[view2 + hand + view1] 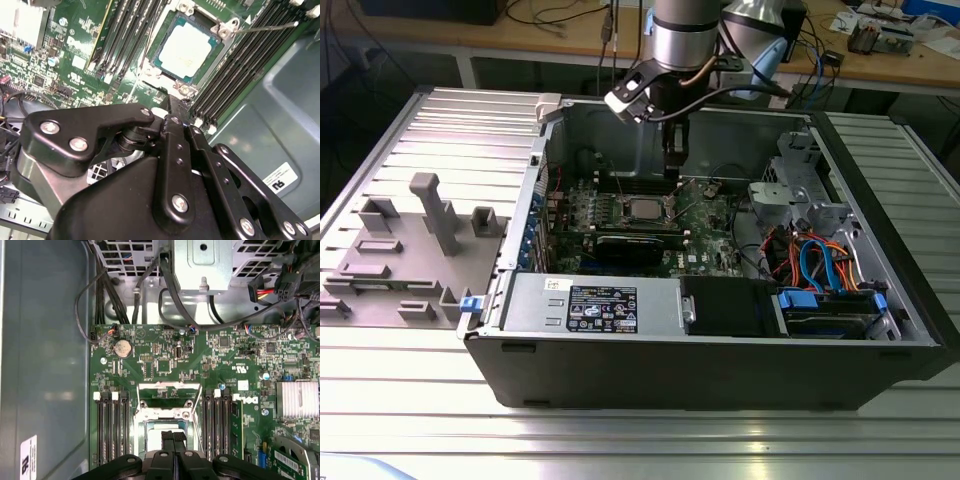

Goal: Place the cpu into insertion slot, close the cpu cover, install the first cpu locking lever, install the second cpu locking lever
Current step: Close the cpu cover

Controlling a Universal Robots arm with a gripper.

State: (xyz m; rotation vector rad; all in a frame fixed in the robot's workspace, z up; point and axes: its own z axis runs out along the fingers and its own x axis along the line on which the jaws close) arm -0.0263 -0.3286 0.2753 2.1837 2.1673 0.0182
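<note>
Silver-grey cpu (187, 49) lies flat in the slot (226, 29) on the green board (165, 347). Black gripper (173, 436) hangs over the slot's near edge, its fingers (172, 115) pressed together with nothing pinched. In both wrist views the cpu sits just beyond the tips; I cannot tell whether they touch.

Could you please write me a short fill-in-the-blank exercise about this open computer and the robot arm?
1. The cpu lies in the insertion ____ of the motherboard.
2. The motherboard is ____ in colour.
3. Black memory slots stand on ____ sides of the cpu.
4. The gripper hangs just above the silver-topped ____.
Missing words: slot; green; both; cpu.
</note>
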